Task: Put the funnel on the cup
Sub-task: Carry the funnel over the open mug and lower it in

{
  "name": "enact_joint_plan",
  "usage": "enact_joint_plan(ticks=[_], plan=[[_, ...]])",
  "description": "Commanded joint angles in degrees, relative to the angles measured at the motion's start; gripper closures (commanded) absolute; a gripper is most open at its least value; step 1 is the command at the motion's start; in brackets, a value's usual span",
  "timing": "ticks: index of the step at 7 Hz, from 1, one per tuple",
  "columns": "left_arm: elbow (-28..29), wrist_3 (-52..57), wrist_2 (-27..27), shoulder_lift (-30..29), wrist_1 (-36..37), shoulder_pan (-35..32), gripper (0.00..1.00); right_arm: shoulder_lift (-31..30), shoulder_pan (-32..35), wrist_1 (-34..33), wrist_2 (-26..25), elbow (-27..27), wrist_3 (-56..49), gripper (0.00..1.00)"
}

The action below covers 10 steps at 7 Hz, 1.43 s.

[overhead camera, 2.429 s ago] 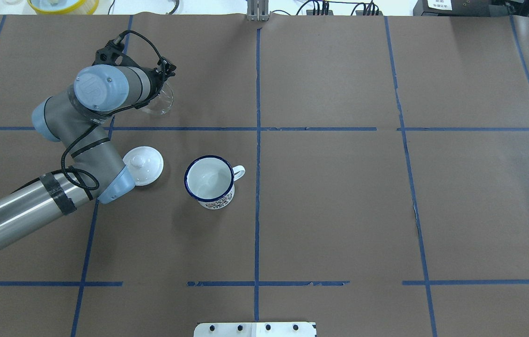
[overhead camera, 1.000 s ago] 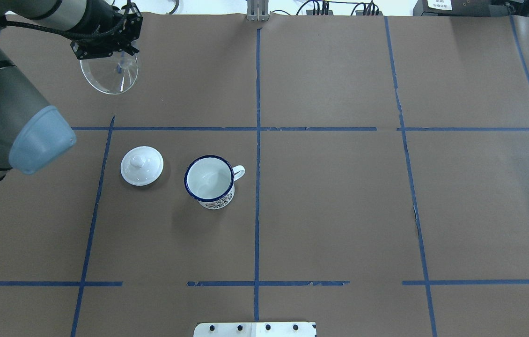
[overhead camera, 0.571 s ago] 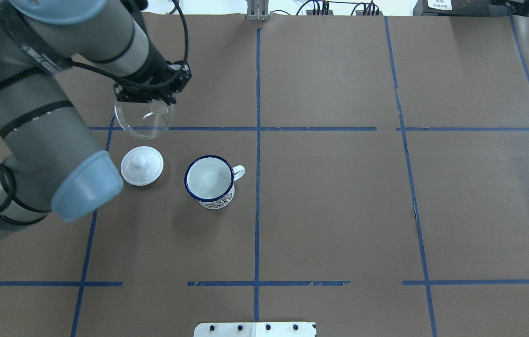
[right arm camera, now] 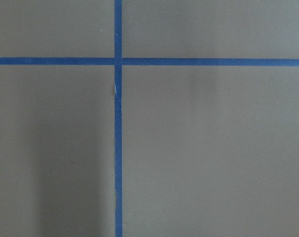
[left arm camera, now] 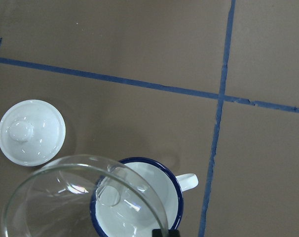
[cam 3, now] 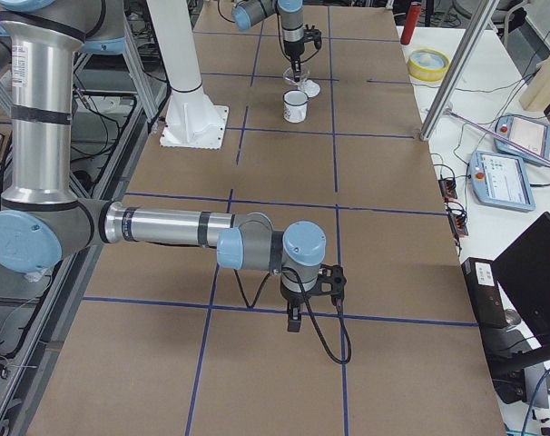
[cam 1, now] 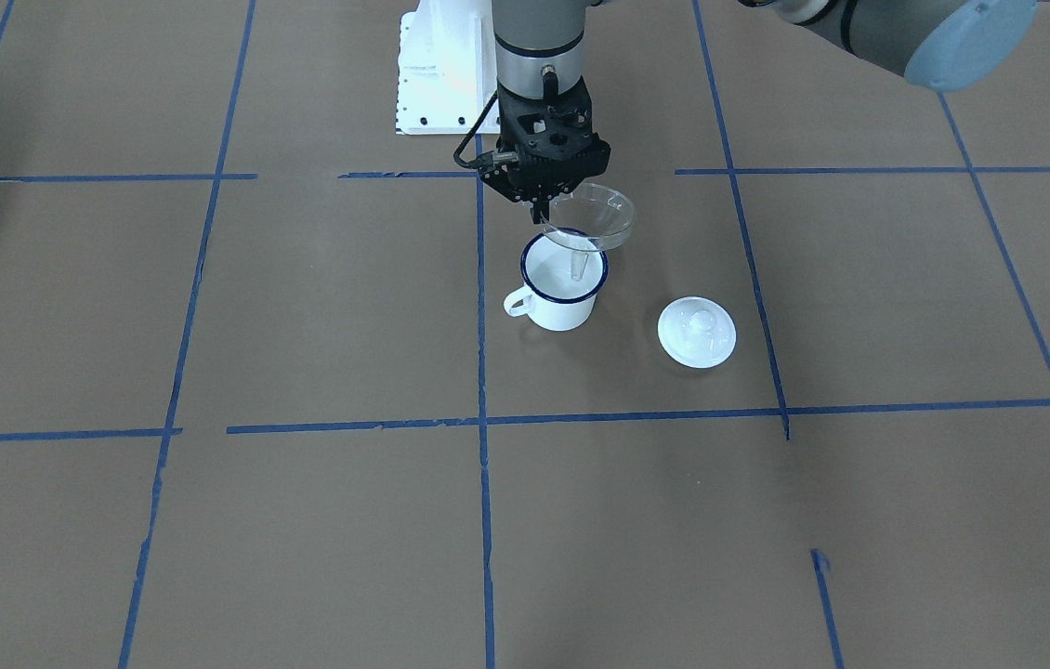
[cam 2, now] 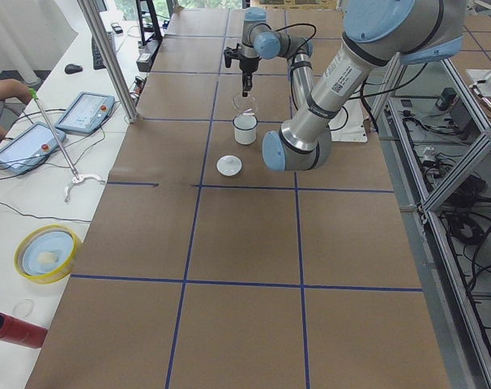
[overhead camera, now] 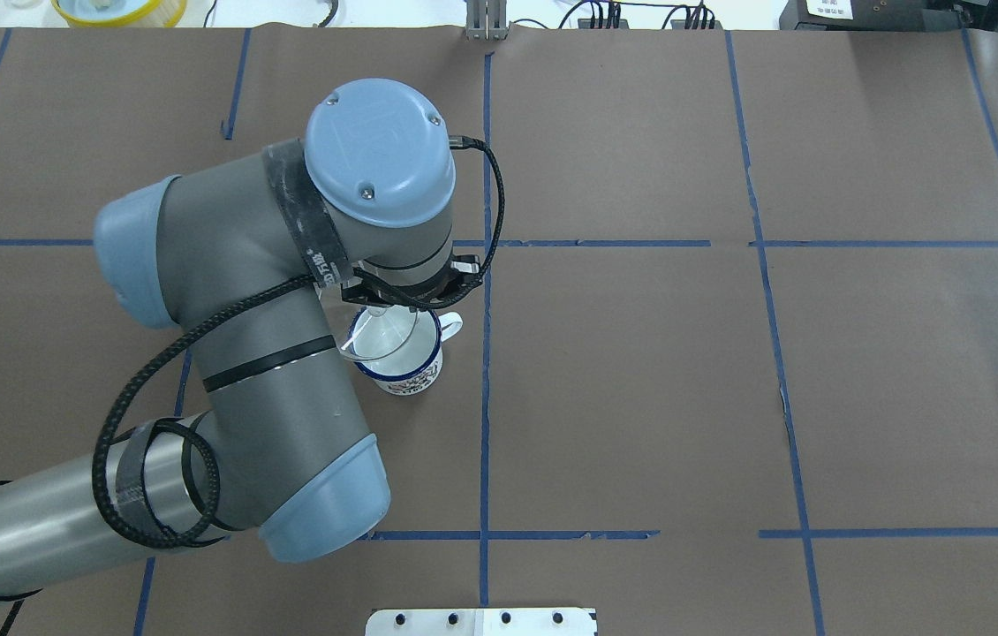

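The left arm's matte grey links (overhead camera: 269, 353) end in rounded pale blue joint caps (overhead camera: 378, 150), the largest showing small screws and a faint embossed logo. A braided black cable (overhead camera: 499, 205), strapped by black tape bands (overhead camera: 305, 212), runs from the bare silver tube (overhead camera: 31, 530) toward the black end effector (cam 1: 544, 216).

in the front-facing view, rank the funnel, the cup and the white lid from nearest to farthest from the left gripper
1. funnel: held by its rim in the jaws of the left gripper, above the cup.
2. cup: just below the gripper, under the funnel's spout.
3. lid: lying apart, to the view's right of the cup.
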Motion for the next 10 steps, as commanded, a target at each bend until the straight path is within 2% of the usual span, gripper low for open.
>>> enact_joint_plan(ticks=[1, 2, 3, 4, 5, 8, 9, 10], plan=[[1.6, 0.7, 0.5, -0.2, -0.1, 0.9, 1.0, 0.0, 0.0, 0.0, 0.0, 0.0, 0.0, 0.0], [2.0, 0.7, 0.5, 0.1, -0.9, 1.4, 1.0, 0.0, 0.0, 0.0, 0.0, 0.0, 0.0, 0.0], [2.4, 0.8, 0.5, 0.3, -1.7, 1.8, 0.96, 0.1, 0.0, 0.0, 0.0, 0.0, 0.0, 0.0], [2.5, 0.7, 0.4, 0.2, -1.8, 2.2, 0.32, 0.1, 0.0, 0.0, 0.0, 0.0, 0.0, 0.0], [2.2, 0.6, 0.4, 0.4, -1.8, 2.9, 0.0, 0.0, 0.0, 0.0, 0.0, 0.0, 0.0, 0.0], [-1.9, 0.6, 2.8, 2.8, -2.2, 2.7, 0.0, 0.1, 0.0, 0.0, 0.0, 0.0, 0.0, 0.0], [-5.3, 0.6, 3.7, 5.7, -4.8, 2.5, 0.0, 0.0, 0.0, 0.0, 0.0, 0.0, 0.0, 0.0], [-6.3, 0.8, 3.9, 8.2, -9.1, 0.5, 0.0, 0.0, 0.0, 0.0, 0.0, 0.0, 0.0, 0.0]])
